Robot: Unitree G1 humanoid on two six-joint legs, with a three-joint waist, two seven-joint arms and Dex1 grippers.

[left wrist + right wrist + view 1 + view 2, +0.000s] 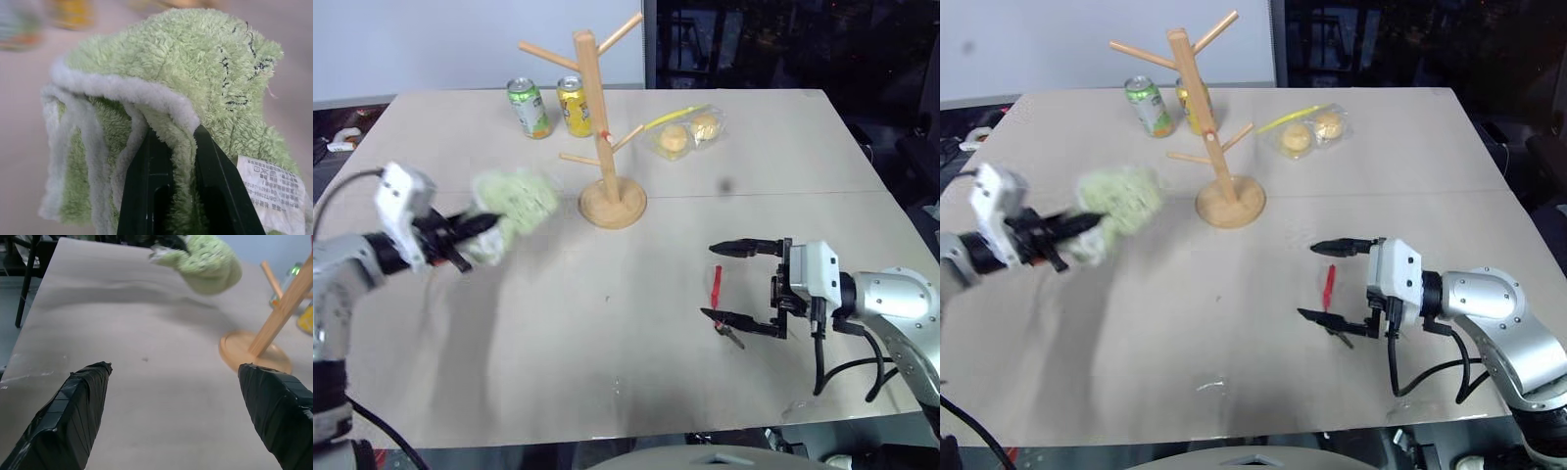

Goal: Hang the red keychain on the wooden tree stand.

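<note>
The red keychain [716, 286] lies flat on the table, its small dark key [732, 338] at the near end. My right gripper [709, 282] hovers level over it, open wide, one finger on either side of the strap and neither touching it. The wooden tree stand [595, 117] rises from its round base [612, 206] at the table's middle back, also in the right wrist view [254, 350]. Off to the left, my left gripper [484, 227] is shut on a fluffy green cloth [516, 208], lifted off the table. In the left wrist view the black fingers [149, 191] pinch the cloth's [195, 63] white-edged fold.
Two drink cans, one green [529, 108] and one yellow [573, 106], stand behind the stand. A clear pack of buns [688, 132] lies to its right. The beige table [607, 372] has open surface between the two grippers.
</note>
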